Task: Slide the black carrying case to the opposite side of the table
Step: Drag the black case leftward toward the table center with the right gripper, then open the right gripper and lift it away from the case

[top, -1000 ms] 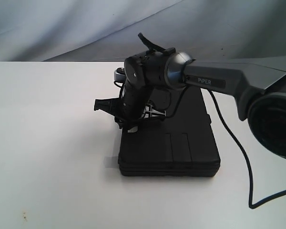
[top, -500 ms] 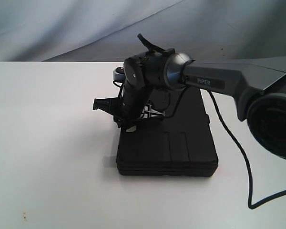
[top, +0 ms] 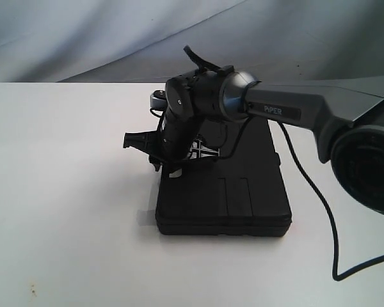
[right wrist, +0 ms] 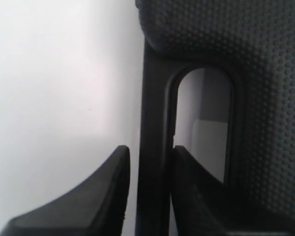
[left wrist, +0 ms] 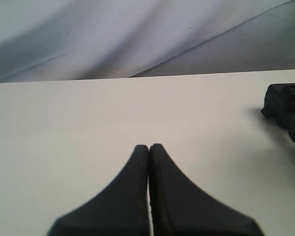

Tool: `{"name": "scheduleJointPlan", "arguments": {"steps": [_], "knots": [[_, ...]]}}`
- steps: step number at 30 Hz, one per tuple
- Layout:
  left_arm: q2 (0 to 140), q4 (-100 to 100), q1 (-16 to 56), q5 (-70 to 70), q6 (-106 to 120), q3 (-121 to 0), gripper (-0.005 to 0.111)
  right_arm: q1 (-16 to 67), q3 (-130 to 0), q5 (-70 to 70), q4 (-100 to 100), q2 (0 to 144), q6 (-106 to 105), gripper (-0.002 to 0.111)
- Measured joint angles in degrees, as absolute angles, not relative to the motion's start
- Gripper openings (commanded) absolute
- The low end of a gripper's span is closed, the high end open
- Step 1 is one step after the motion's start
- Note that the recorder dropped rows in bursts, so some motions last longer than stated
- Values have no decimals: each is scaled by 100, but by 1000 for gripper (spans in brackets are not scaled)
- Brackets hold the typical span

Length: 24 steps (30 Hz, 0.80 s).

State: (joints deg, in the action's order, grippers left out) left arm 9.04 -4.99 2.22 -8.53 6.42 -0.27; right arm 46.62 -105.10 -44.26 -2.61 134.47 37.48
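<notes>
The black carrying case [top: 224, 198] lies flat on the white table [top: 70, 192], its handle at the left end. My right gripper [top: 171, 167] reaches down over that end. In the right wrist view the handle bar [right wrist: 152, 123] runs between the fingers of my right gripper [right wrist: 148, 150]. One finger lies against the bar and a thin bright gap shows beside the other, so the jaws stand open around it. The case's textured shell [right wrist: 265, 73] fills the far side. My left gripper [left wrist: 149, 146] is shut and empty, well above bare table [left wrist: 88, 113].
A black cable [top: 326, 217] trails from the right arm [top: 281, 109] over the table right of the case. A grey cloth backdrop [top: 83, 38] hangs behind the far edge. A black part [left wrist: 285, 105] shows at the edge of the left wrist view.
The case and the right gripper have shifted slightly to the left. The right gripper's jaws have widened around the handle bar. The left gripper has not moved.
</notes>
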Motion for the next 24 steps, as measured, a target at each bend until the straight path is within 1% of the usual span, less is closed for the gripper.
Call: {"name": "scheduleJointPlan", "arguments": {"steps": [8, 17, 18, 20, 23, 24], "knots": [[904, -499, 222, -853, 642, -27, 0, 4662, -10518, -4483, 0, 13365, 3897, 27], [904, -499, 222, -853, 642, -27, 0, 4662, -10556, -4483, 645, 12781, 3931, 26], [904, -499, 222, -853, 642, -27, 0, 4662, -10556, -4483, 730, 12713, 3918, 24], [904, -499, 222, -853, 642, -27, 0, 4662, -10556, -4483, 941, 12536, 3718, 17], [904, -499, 222, -853, 642, -27, 0, 4662, -10556, -4472, 1257, 12263, 3093, 1], [904, -499, 222, -853, 642, -27, 0, 4662, -10556, -4472, 1362, 12194, 2877, 0]]}}
